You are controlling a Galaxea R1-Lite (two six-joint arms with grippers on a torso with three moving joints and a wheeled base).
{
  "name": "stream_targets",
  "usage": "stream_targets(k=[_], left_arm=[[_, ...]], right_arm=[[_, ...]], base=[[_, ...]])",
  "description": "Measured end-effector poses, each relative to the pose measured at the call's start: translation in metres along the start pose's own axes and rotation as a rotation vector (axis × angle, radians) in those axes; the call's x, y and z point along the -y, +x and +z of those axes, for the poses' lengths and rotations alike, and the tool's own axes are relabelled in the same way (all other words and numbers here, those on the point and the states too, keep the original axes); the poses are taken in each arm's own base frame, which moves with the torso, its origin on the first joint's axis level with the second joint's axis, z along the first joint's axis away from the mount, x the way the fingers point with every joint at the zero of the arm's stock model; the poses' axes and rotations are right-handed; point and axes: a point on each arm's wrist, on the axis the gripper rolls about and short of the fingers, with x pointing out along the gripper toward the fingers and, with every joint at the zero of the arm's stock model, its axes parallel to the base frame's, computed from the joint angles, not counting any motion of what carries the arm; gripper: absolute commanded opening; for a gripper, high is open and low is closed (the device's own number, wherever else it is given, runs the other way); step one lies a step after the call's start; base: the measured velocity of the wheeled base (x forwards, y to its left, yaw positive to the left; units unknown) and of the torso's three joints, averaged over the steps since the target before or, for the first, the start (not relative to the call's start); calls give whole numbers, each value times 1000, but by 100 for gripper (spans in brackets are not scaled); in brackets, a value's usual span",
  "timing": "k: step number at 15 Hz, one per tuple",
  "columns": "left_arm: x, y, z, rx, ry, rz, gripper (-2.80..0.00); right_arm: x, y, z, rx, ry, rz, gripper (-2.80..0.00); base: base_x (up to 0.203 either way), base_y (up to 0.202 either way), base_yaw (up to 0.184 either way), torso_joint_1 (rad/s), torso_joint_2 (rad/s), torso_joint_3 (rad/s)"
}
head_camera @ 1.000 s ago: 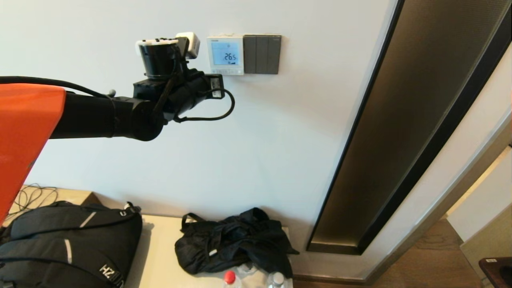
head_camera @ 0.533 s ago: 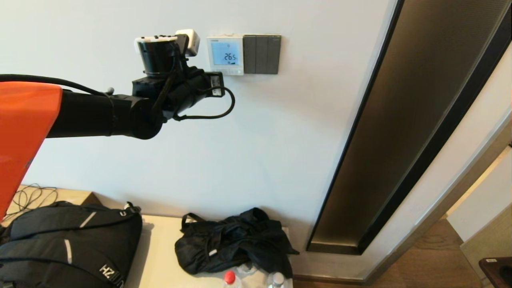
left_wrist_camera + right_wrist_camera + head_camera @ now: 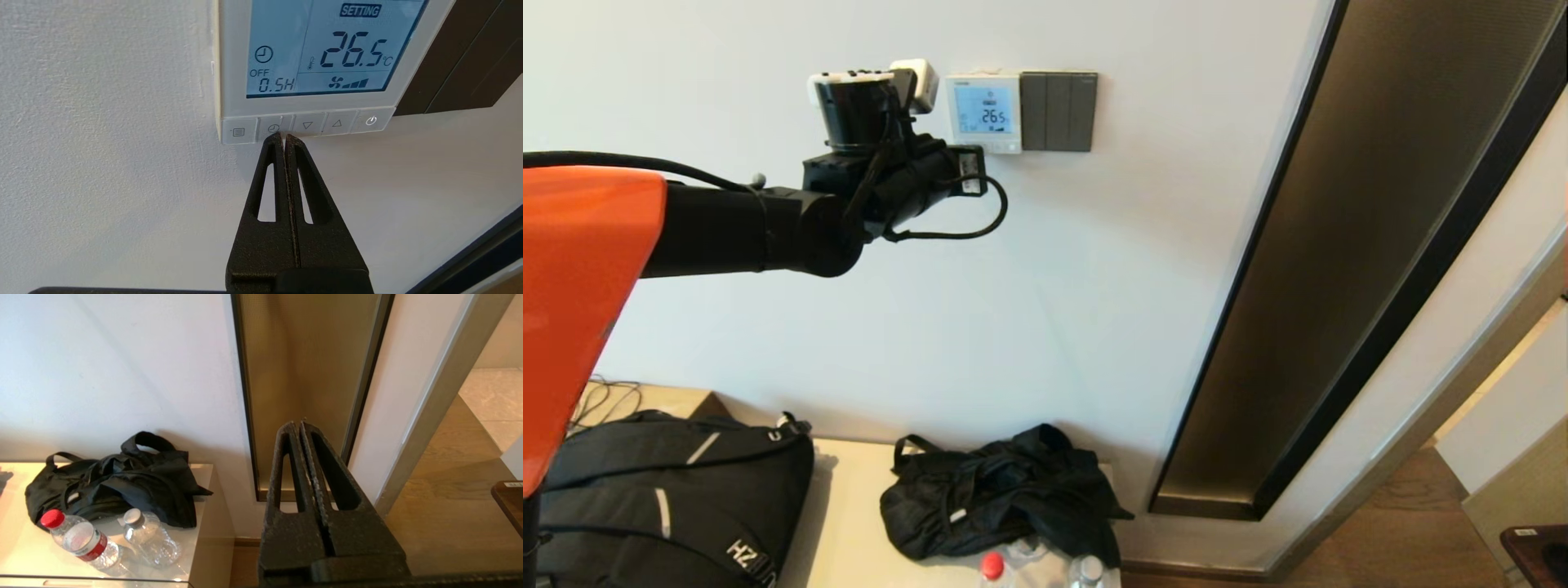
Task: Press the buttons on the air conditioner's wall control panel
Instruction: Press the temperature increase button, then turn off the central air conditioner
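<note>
Now the closed left pincer [image 3: 284, 136] touches the buttons [image 3: 306, 125] at the clock key.

Wall [image 3: 1045, 286]: plain white, upper left.
Recessed panel [image 3: 1380, 204]: tall, bronze, dark-framed, right.
Floor [image 3: 1405, 531]: wood, lower right.
Cabinet [image 3: 849, 506]: pale top, bottom.

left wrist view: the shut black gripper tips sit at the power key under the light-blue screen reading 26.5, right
Not quite. In the left wrist view the shut left gripper has its tips at the pale clock key, second in the row; the power key is at the far end. The small white wall control panel's light-blue screen does read 26.5.
</note>
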Motion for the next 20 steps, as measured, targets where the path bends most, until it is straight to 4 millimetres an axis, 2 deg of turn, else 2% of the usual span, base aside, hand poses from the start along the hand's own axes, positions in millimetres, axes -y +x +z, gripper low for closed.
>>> stream_targets(k=[7,11,15,20], left_arm=[[0,2,-4,1,-1,3,-280],[-1,-10,-5,-4,-2,10,-280],[-3,-42,0,3,-2,13,-280],[-19,-103,5,23,2,47,-280]], right_arm=[[0,0,0,0,0,0,-280],[0,0,0,0,-1,0,-280],[0,0,0,0,0,0,-280],[0,0,0,0,0,1,-280]], base=[[0,0,0,0,0,0],[0,0,0,0,0,0],[0,0,0,0,0,0],[0,0,0,0,0,0]])
